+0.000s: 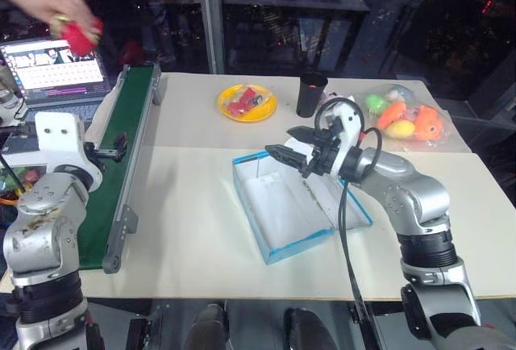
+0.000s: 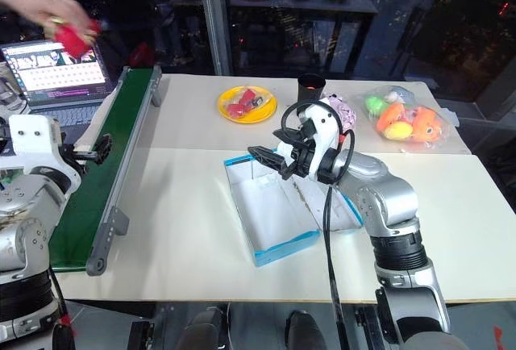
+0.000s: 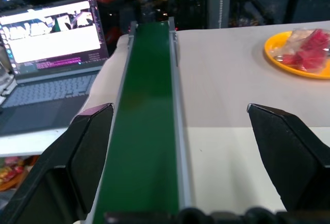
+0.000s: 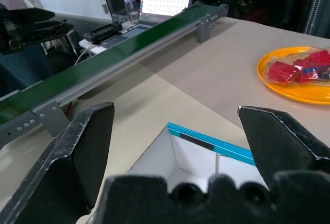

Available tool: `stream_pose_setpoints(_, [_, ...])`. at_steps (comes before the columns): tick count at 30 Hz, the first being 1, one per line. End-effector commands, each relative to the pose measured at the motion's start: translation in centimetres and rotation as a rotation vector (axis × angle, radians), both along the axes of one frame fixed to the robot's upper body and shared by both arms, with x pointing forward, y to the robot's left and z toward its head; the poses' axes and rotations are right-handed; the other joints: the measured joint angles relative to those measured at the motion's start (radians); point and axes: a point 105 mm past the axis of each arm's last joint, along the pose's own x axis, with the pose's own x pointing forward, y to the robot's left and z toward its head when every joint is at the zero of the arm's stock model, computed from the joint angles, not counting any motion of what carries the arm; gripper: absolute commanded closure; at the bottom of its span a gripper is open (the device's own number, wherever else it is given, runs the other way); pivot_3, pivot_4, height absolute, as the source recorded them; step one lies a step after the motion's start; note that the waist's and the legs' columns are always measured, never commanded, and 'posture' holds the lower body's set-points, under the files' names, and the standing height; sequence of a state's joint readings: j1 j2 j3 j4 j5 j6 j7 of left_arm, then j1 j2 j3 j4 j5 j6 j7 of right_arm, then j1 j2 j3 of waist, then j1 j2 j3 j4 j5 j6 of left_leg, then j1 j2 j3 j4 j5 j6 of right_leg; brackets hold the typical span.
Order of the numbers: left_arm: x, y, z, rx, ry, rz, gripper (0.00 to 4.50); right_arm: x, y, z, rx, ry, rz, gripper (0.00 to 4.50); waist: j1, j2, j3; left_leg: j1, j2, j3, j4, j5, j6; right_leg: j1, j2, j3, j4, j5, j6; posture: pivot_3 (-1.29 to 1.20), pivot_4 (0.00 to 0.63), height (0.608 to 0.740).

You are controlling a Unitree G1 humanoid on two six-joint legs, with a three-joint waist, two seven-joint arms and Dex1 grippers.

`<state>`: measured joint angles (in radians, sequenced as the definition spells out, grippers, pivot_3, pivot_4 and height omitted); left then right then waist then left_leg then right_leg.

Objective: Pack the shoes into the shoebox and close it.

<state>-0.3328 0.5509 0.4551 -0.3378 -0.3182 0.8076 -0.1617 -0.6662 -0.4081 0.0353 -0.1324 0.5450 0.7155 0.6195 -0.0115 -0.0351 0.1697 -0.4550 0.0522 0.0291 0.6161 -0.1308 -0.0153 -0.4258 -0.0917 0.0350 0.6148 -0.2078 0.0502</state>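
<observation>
The white table (image 1: 201,229) is taking up most of the scene, with a long green conveyor belt (image 1: 121,156) lying along its nine o'clock edge. The open shoebox (image 1: 278,205) is sitting at the centre, white inside and holding nothing. The right gripper (image 1: 292,142) is hovering just over the box's twelve o'clock rim, fingers spread wide apart and gripping nothing. The left gripper (image 2: 97,150) is hanging over the belt at nine o'clock, its fingers also wide apart. A laptop (image 1: 55,68) is glowing at ten o'clock. Above it, a person's hand (image 1: 48,3) is holding a red pouch (image 1: 78,35). At twelve o'clock a yellow plate (image 1: 247,103) and a dark cup (image 1: 310,94) are standing, and a bag of toys (image 1: 403,116) is lying at two o'clock.
</observation>
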Motion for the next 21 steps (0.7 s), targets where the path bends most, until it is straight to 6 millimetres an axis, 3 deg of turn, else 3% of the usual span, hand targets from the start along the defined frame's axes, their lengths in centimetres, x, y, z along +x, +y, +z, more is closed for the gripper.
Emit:
stream_pose_setpoints(1, [-0.2, -0.8, 0.7, -0.004, -0.053, -0.02, 0.07, 0.0, 1.0, 1.3, -0.007, -0.079, 0.012, 0.0, -0.001, 0.0, 0.0, 0.0, 0.0, 0.0, 0.0, 0.0, 0.0, 0.0, 0.0, 0.0, 0.0, 0.0, -0.001, 0.0, 0.15, 0.736])
stream_pose_setpoints(6, [0.8, -1.0, -0.6, -0.013, -0.028, -0.022, 0.07, -0.2, 2.2, 1.1, 0.004, -0.081, 0.027, 0.0, -0.002, 0.0, 0.0, 0.001, 0.0, 0.0, 0.0, 0.001, -0.001, 0.0, 0.001, 0.0, 0.002, 0.001, -0.002, 0.0, 0.15, 0.736])
stream_pose_setpoints(15, [1.8, 0.6, -0.8, -0.015, -0.02, 0.031, 0.07, -1.6, 2.6, 0.7, 0.037, -0.058, 0.052, 0.0, -0.001, 0.0, 0.0, 0.001, 0.0, 0.0, 0.0, 0.003, 0.001, 0.0, 0.001, 0.0, 0.002, 0.003, 0.002, 0.0, 0.15, 0.736])
stream_pose_setpoints(21, [2.3, 2.2, -2.1, -0.036, 0.001, 0.071, 0.07, -2.6, 3.4, 0.7, 0.026, -0.05, 0.107, 0.0, -0.002, 0.0, 0.0, 0.001, 0.001, 0.0, 0.0, 0.002, -0.001, 0.0, 0.001, 0.0, 0.002, 0.003, 0.002, 0.0, 0.15, 0.736])
